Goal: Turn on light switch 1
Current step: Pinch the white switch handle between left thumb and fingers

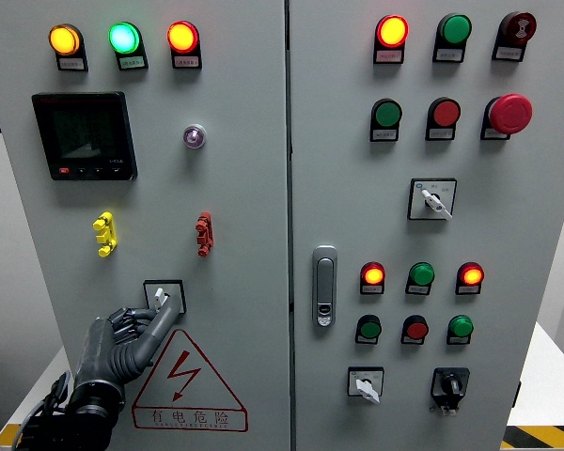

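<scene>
Grey left hand (132, 334) fingertips touching switch (163, 296) just above-right, on cabinet (244, 188).

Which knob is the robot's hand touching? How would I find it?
Start on the left door of the grey cabinet and go down past the yellow clip and red clip. Just above the lightning warning triangle sits a small switch on a black-framed square plate. It is the only knob on that door, and the left hand has its fingertips on it.

head view, facing cabinet (263, 188) squarely, close
</scene>
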